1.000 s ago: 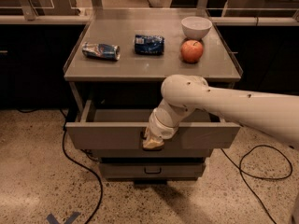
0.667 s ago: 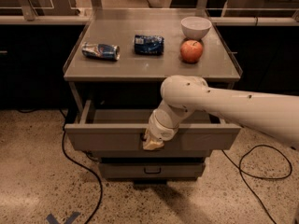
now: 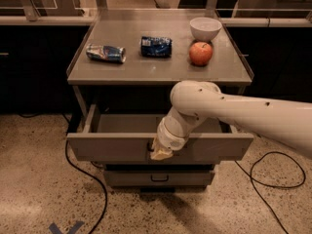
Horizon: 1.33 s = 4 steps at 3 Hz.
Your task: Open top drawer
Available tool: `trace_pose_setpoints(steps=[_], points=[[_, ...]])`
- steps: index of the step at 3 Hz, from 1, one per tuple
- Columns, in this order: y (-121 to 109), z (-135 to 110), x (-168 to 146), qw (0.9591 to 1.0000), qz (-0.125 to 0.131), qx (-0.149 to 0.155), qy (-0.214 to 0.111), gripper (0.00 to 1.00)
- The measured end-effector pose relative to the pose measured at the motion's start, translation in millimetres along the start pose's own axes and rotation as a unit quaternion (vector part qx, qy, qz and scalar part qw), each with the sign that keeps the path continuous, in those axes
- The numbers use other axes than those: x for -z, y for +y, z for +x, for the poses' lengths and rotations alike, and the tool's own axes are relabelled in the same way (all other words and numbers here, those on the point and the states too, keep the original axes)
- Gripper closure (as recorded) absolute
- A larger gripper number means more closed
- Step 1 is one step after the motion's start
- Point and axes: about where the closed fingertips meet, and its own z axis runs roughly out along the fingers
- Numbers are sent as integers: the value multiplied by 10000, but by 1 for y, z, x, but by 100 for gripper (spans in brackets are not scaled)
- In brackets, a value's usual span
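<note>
**Camera view: top drawer stands open, gripper at its front**

Nearest the camera, a blue tape mark (image 3: pixel 66 227) is seen on the speckled floor, and a black cable (image 3: pixel 83 174) is trailed along the left of the cabinet. A narrower lower drawer (image 3: pixel 158 178) is seen shut near the floor. Above it, the top drawer (image 3: pixel 112 147) is drawn well out from under the cabinet top (image 3: pixel 161 67), its flat grey front facing the camera and its inside partly shown. The gripper (image 3: pixel 161 152) is set against the centre of that front, where the handle is partly hidden behind it; whether it is clamped on anything cannot be told. The white arm (image 3: pixel 243 116) is stretched in from the right, over the open drawer. Farther back, on the cabinet top, a crushed can (image 3: pixel 106 53), a blue packet (image 3: pixel 156 46) and an apple (image 3: pixel 201 53) are laid in a row from left to right, well apart. A white bowl (image 3: pixel 205 28) is placed just behind the apple.
</note>
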Motion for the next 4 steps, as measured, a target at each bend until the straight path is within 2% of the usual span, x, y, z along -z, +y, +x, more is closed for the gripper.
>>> trace_pose_setpoints(steps=[2, 3, 4], points=[[21, -1, 2, 9997, -243, -36, 53, 100], [35, 4, 8, 9992, -315, -211, 137, 100], [35, 4, 8, 9992, -320, -212, 138, 100]])
